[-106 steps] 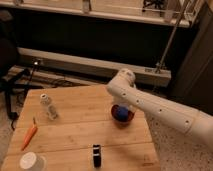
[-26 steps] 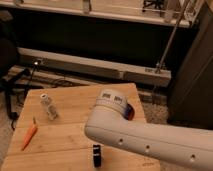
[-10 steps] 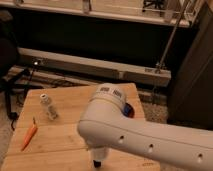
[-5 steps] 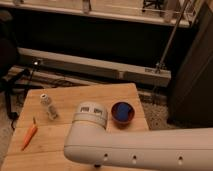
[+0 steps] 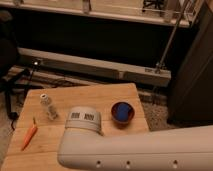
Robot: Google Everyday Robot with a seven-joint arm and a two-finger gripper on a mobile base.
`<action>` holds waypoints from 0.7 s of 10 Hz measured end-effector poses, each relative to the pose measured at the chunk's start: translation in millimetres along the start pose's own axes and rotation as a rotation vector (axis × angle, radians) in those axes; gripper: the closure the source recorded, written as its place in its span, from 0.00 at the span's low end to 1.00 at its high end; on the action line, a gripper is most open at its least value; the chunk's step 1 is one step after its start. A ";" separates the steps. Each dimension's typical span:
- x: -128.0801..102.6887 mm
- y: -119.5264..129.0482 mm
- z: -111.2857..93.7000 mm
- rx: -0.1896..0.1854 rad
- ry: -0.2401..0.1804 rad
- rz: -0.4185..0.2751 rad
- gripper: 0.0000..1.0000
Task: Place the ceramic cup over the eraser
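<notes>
My white arm (image 5: 140, 147) fills the lower part of the camera view and covers the front of the wooden table (image 5: 100, 95). The gripper is out of view, hidden beyond the arm's lower end. The ceramic cup and the eraser are both hidden behind the arm. Only the arm's rounded joint with its barcode label (image 5: 82, 116) shows over the table's middle.
A slim pale capped bottle (image 5: 48, 106) stands at the table's left. An orange carrot (image 5: 29, 135) lies near the left front edge. A red bowl with a blue inside (image 5: 122, 112) sits at the right. A dark bench and metal rail run behind the table.
The arm has swung up and across the front of the table, uncovering the red bowl. It now hides the front area where the eraser was seen.
</notes>
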State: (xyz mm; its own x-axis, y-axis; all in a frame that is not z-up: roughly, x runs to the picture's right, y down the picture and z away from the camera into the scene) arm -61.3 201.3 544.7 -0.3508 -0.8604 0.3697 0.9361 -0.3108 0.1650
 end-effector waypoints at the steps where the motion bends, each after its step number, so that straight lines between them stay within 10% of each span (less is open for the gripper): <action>1: -5.6 -1.6 5.8 0.013 -0.043 0.002 1.00; 7: 8.6 12.6 35.9 0.056 -0.121 0.047 1.00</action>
State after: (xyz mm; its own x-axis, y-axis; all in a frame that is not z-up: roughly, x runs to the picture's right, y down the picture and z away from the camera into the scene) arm -53.6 204.5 582.8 -0.3104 -0.8174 0.4853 0.9498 -0.2455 0.1941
